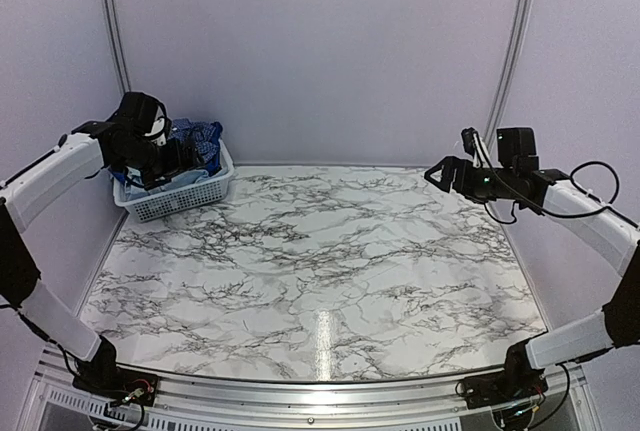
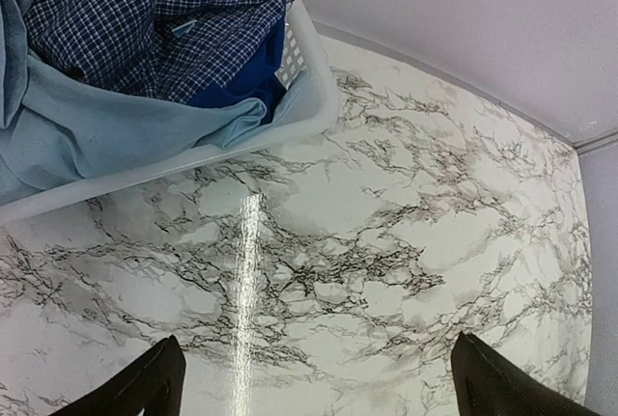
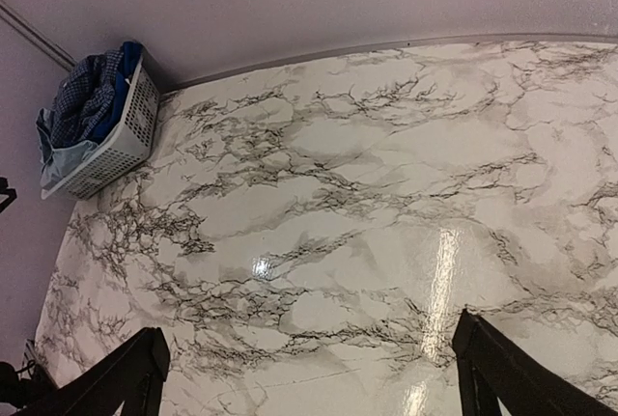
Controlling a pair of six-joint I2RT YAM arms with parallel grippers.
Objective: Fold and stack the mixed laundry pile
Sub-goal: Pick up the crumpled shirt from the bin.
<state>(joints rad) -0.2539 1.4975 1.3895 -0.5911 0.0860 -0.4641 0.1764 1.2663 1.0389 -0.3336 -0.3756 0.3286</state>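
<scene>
Laundry pile (image 1: 197, 139) sits entirely inside the white slatted basket (image 1: 185, 196), at the far-left corner of the bench (image 1: 320, 281). Basket is close to both the back wall and the left wall.

Pile, per left wrist view:
- navy checked shirt (image 2: 145, 20) on top, bunched up
- royal blue garment (image 2: 246, 83) under it, pressed against the basket wall on the side facing the bench centre
- pale blue T-shirt (image 2: 97, 131) lower down along the long rim. Right wrist view shows it heaped above the rim at one corner. Print not readable from here.

Left gripper (image 2: 319, 339): jaws spread wide, nothing between them. Both fingers (image 2: 145, 387) show at the bottom of its wrist view with only bare marble top between and behind them. In the top view the gripper hangs over the basket's inner side, above the clothes. No contact with the pile visible. Height above the rim can't be judged.

Right gripper (image 3: 311, 322): also wide open and empty. It is raised over the far-right part of the bench near the right edge, pointing in toward the bench centre. Well apart from basket and pile. Its wrist camera sees the basket small in the far corner, across the marble top.
</scene>
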